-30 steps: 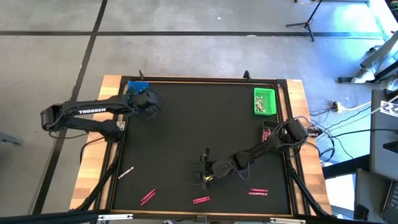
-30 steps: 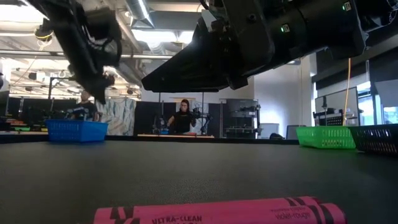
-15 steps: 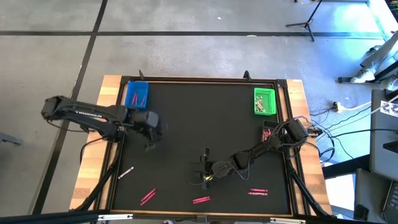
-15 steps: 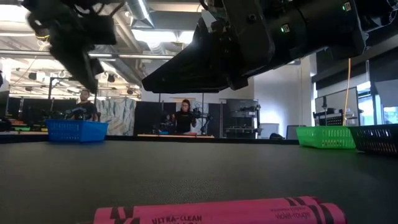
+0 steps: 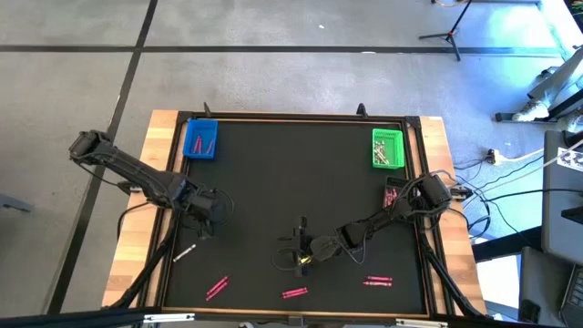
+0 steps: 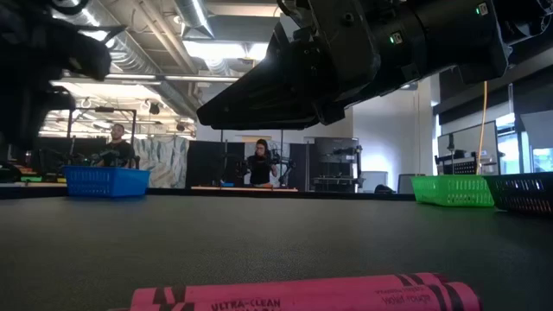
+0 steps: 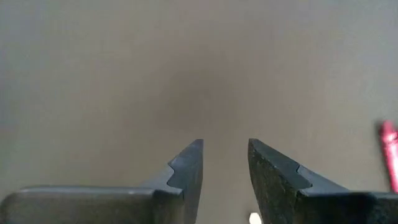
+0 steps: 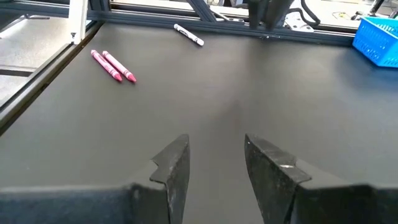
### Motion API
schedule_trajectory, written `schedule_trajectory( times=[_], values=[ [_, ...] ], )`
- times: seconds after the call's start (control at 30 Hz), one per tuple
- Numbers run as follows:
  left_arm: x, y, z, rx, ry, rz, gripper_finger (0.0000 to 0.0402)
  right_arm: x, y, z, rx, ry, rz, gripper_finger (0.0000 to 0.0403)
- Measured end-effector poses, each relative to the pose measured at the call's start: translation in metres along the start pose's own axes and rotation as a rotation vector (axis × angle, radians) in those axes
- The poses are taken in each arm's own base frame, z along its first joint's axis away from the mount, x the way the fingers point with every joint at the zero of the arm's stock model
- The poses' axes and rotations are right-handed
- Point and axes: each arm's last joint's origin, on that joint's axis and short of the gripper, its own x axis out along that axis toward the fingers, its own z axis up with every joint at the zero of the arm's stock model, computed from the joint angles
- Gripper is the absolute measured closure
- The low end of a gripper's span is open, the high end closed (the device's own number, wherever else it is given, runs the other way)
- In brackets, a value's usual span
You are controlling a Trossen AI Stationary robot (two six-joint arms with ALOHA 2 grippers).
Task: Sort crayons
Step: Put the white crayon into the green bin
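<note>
Pink crayons lie flat on the black table near its front edge: three pairs. A whitish crayon (image 5: 185, 252) lies at the near left. My left gripper (image 5: 208, 219) is open and empty, above the mat just beyond the whitish crayon; its wrist view shows a pink crayon (image 7: 390, 152) at the picture's edge. My right gripper (image 5: 291, 254) is open and empty at the table's near middle; its wrist view (image 8: 214, 158) shows the pink pair (image 8: 113, 65) and the whitish crayon (image 8: 188, 34) ahead.
A blue tray (image 5: 200, 139) with crayons stands at the far left corner and a green tray (image 5: 387, 148) with crayons at the far right. A dark tray (image 6: 527, 192) stands by the right edge. Two pink crayons lie right before the low camera. People stand in the room behind (image 6: 257, 161).
My left gripper has gone from the blue tray at the far left toward the table's near edge, and now stands over the mat close to the whitish crayon. My right arm has kept still.
</note>
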Motion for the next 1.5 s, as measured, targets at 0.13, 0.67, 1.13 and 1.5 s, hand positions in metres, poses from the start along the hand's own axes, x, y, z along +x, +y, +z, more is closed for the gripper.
schedule_trajectory(
  times=[0.13,0.67,1.13,1.5],
  values=[
    [0.008,-0.005,-0.007,-0.034,0.077,0.049,0.0285,0.000,0.000,0.000,0.001,-0.002,0.000,0.0251],
    [0.042,-0.025,-0.029,-0.095,0.407,0.155,0.0285,0.000,0.000,0.000,0.000,0.002,0.000,0.0251],
    [0.044,-0.051,-0.055,-0.139,0.430,0.095,0.0285,0.000,0.000,0.000,0.017,0.003,0.000,0.0251],
    [0.059,-0.060,-0.063,-0.114,0.450,0.124,0.0285,0.000,0.000,0.000,0.017,0.003,0.000,0.0251]
  ],
)
